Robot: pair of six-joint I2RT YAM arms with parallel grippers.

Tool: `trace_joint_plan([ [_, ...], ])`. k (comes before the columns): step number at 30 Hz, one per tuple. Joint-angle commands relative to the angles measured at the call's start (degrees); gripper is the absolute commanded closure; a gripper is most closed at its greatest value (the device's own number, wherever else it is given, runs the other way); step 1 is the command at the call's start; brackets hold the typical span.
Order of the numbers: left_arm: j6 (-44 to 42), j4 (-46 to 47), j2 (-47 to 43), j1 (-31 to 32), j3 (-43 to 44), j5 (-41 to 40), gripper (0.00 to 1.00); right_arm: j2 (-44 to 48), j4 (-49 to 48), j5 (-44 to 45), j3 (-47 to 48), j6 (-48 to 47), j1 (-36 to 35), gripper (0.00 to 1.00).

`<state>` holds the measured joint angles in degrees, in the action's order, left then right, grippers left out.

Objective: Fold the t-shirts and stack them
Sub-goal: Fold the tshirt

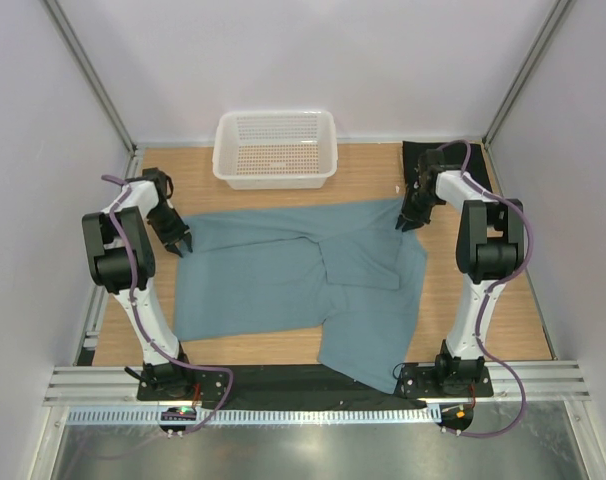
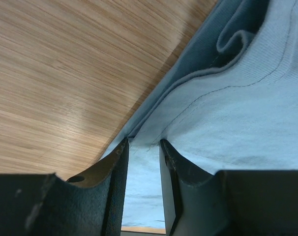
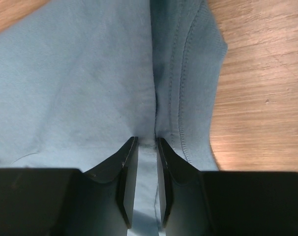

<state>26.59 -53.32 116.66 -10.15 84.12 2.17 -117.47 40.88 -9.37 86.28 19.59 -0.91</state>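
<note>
Top external shows a teal-blue t-shirt [image 1: 263, 285] that looks limp and light, best held at its 10 and 2 o'clock edges, where my left end effector [image 1: 183, 245] and right end effector [image 1: 405, 222] sit narrow astride cloth, grip uncertain.

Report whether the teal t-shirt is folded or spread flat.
Partly folded: the teal t-shirt lies mostly spread on the table, with one flap doubled over its middle.

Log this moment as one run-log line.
stage: teal t-shirt spread on table, partly folded | left gripper: jaws astride its left edge, grip unclear | right gripper: closing on its far-right corner
</note>
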Motion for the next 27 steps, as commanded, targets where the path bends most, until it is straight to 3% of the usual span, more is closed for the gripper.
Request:
trace_joint_plan([
  [1, 0.22, -0.38, 1.29, -0.22, -0.09, -1.29, 0.67, -0.48, -0.01, -0.3, 2.23, -0.43, -0.23, 0.73],
  [11, 0.13, -1.35, 3.83, -0.22, 0.52, -3.67, 0.69, -1.53, -0.36, -0.83, 1.17, -0.52, 0.12, 0.77],
  [18, -0.57, -2.31, 5.33, -0.22, 0.26, -6.04, 0.69, -0.48, 0.86, 2.15, 2.84, 0.36, 0.2, 0.99],
  [27, -1.54, -2.14, 6.74, -0.39, -0.27, -7.62, 0.7, 3.03, 2.53, 6.64, 0.56, -0.08, 3.46, 0.99],
])
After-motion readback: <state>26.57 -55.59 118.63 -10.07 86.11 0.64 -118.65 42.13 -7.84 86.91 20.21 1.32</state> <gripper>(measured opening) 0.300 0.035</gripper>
